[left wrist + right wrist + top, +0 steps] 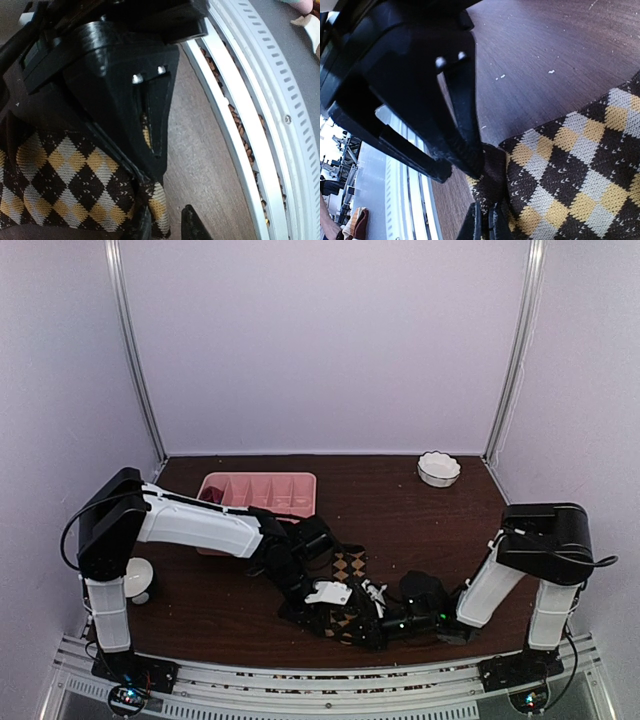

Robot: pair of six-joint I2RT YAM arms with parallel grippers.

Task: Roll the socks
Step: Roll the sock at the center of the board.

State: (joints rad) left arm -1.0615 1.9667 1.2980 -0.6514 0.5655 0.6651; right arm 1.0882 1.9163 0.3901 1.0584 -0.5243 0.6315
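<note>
The brown-and-tan checkered sock [349,565] lies on the dark table near the front middle, and both grippers meet at its near end. My right gripper [487,226] is shut on a bunched edge of that sock [580,165]. My left gripper [167,225] is open, with a corner of the sock [65,175] lying between its fingers, against the left one. In the top view the left gripper [338,612] and right gripper [362,628] almost touch. The magenta-pink sock is not clearly in view.
A pink divided tray [260,483] stands at the back left, with something dark red at its left end. A white bowl [438,468] sits at the back right. A white round object [140,580] lies by the left arm's base. The perforated metal rail [260,100] runs along the near edge.
</note>
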